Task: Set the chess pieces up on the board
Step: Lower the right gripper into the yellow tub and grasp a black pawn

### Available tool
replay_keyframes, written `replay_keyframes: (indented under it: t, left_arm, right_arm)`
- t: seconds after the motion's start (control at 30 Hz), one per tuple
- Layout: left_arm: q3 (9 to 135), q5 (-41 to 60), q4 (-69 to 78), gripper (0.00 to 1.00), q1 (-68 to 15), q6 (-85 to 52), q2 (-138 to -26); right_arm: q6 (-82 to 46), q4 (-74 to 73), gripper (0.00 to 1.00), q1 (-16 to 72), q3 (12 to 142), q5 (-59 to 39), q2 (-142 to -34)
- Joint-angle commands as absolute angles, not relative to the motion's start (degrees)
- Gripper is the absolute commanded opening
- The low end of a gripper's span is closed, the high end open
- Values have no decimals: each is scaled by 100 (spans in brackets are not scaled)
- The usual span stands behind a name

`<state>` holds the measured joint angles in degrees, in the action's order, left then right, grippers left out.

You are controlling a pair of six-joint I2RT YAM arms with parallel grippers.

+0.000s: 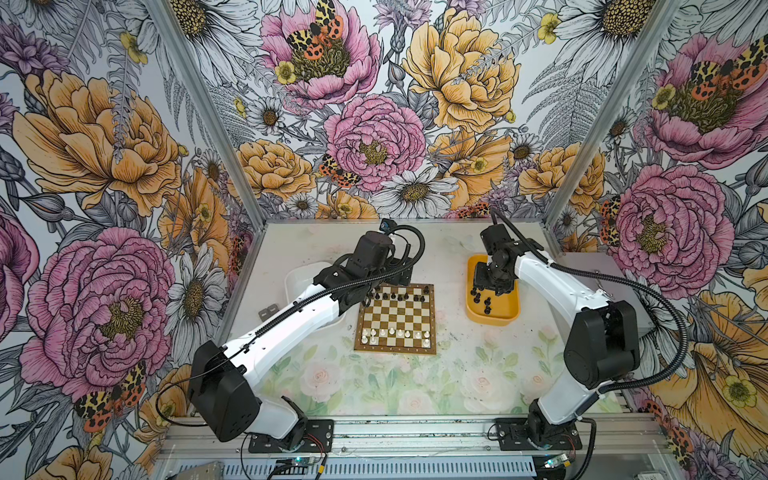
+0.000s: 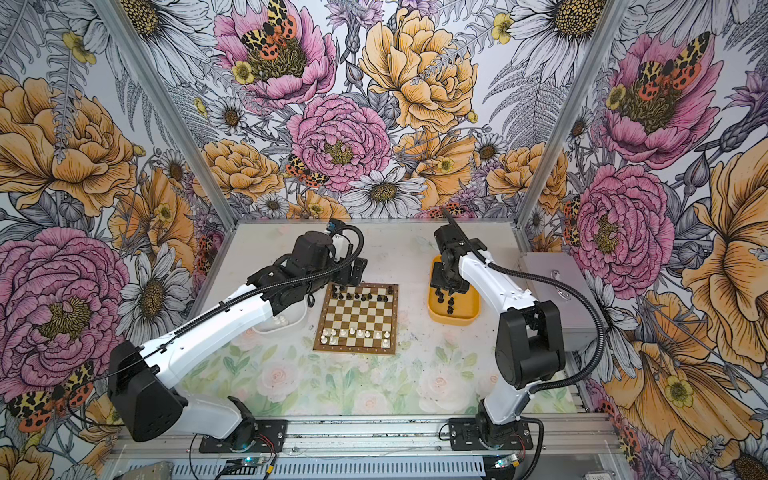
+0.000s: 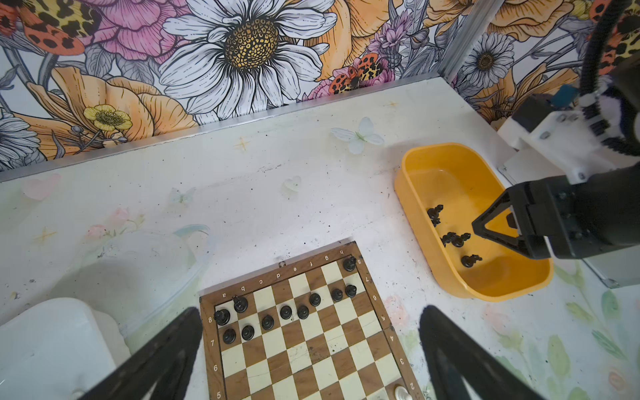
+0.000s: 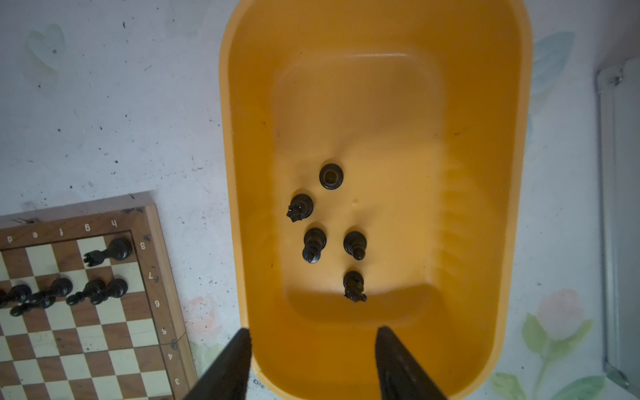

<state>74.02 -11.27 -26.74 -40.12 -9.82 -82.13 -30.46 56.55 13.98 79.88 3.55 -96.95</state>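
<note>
The board [image 1: 395,351] lies mid-table, also in the left wrist view [image 3: 311,349]. Several black chess pieces [image 3: 285,311] stand on its two far rows and several white ones [image 1: 400,333] along its near rows. More black pieces [image 4: 314,244] stand in the yellow tray [image 4: 242,173] to the board's right. My left gripper [image 3: 311,311] hovers open over the board's far left part, holding nothing. My right gripper [image 4: 311,331] hangs above the yellow tray [image 1: 494,320], jaws apart and nothing between them, the pieces just beyond its fingertips.
A white tray [image 2: 291,328] holding white pieces [image 2: 281,320] sits left of the board, partly under my left arm. A grey box [image 2: 552,291] stands at the right edge. Patterned walls close the table on three sides.
</note>
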Motion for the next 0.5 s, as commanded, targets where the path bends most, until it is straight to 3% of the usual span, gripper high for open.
replay_keyframes:
  t: [0.0, 0.3, 0.47]
  left_arm:
    - [7613, -1028, -2558, 99, -4021, -888, -8262]
    - [7515, -1086, -2559, 99, -3996, -922, -8170]
    - [7483, -1135, -2569, 99, -3984, -957, -8130]
  right_arm:
    - [-3028, 5658, 43, 1438, 8132, 391, -9825]
    - [-3057, 5635, 39, 1440, 8130, 370, -9991]
    - [-3045, 5591, 45, 1446, 8076, 378, -10006]
